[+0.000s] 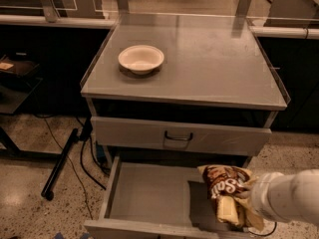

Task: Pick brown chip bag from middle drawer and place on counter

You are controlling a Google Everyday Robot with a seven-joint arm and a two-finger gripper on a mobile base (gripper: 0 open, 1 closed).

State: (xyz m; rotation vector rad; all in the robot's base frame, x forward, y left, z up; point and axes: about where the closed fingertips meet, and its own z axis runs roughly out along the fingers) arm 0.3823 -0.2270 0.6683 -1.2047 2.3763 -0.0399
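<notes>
Brown and crinkly, the chip bag (224, 183) is held up over the right side of the open middle drawer (149, 193), with its white lettering facing up and its pale yellow end pointing toward the front edge of the drawer. Nothing is showing in the drawer below it; the grey floor to the left of it is lying bare. The gripper (245, 203) is reaching in from the lower right and is holding the right side of the bag, at its yellow end. The bag is covering only the fingertips of the gripper, which is gripping the bag and lifting it. The white arm (289, 195) is stretching away behind it to the right border.

Above the open drawer, a closed drawer front (178, 136) with a dark handle is facing forward. Over that, the grey counter (209, 68) is carrying a white bowl (141, 59) at its left part, and nothing is showing inside the bowl. A black bar (62, 163) is leaning on the speckled floor (30, 203) at the left of the cabinet.
</notes>
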